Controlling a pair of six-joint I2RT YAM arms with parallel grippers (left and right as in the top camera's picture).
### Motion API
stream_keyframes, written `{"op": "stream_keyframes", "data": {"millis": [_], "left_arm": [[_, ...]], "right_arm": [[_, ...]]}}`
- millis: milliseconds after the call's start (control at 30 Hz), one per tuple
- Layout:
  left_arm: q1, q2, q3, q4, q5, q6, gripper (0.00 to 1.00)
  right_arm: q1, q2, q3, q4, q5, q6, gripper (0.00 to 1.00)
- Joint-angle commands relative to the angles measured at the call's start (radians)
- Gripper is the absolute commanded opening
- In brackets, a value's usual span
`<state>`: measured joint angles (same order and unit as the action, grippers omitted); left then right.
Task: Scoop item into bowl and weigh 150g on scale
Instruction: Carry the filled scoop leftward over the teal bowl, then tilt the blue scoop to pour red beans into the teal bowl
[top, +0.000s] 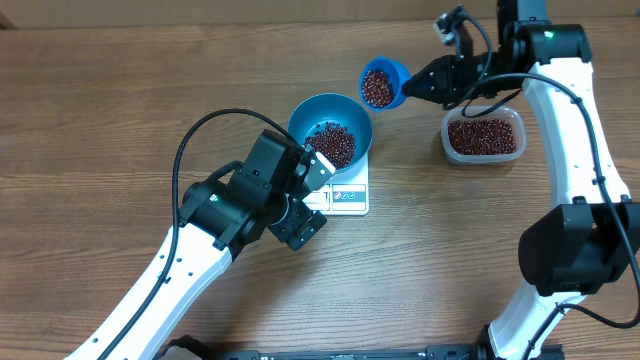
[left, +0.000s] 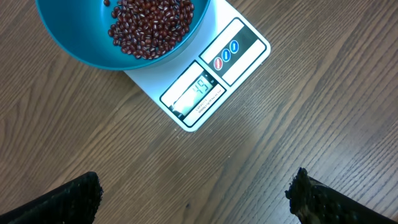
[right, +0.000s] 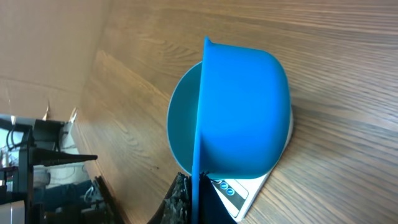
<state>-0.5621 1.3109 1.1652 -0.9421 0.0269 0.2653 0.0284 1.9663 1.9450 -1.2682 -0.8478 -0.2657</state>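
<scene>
Scoop (right: 245, 112) right up against the lens, bright blue, its handle clamped in the closed right gripper (top: 410, 88) and its cup loaded with dark red-brown beans (top: 377, 88). It hangs between the teal bowl (top: 312, 108) and the clear tub (top: 484, 135) of more beans, just beside the bowl's rim. A heap of beans already lies in the bowl, which sits on the white scale (left: 242, 46). Its display is lit, digits too small to read for sure, beside red and blue button marks. Left gripper (left: 194, 200) hovers spread wide over the wooden table (top: 100, 100), holding nothing.
</scene>
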Motion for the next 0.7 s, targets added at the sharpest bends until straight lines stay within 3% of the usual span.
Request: {"op": "stream_keyframes", "data": {"millis": [0,667], "left_arm": [[0.005,-0.004,-0.007,0.004,0.015,0.016,1.0],[0.005,-0.004,-0.007,0.004,0.015,0.016,1.0]], "right_arm": [[0.03,-0.016,0.029,0.005,-0.005,-0.011,0.04],[0.209,-0.016,0.029,-0.024,0.297,-0.111,0.04]]}}
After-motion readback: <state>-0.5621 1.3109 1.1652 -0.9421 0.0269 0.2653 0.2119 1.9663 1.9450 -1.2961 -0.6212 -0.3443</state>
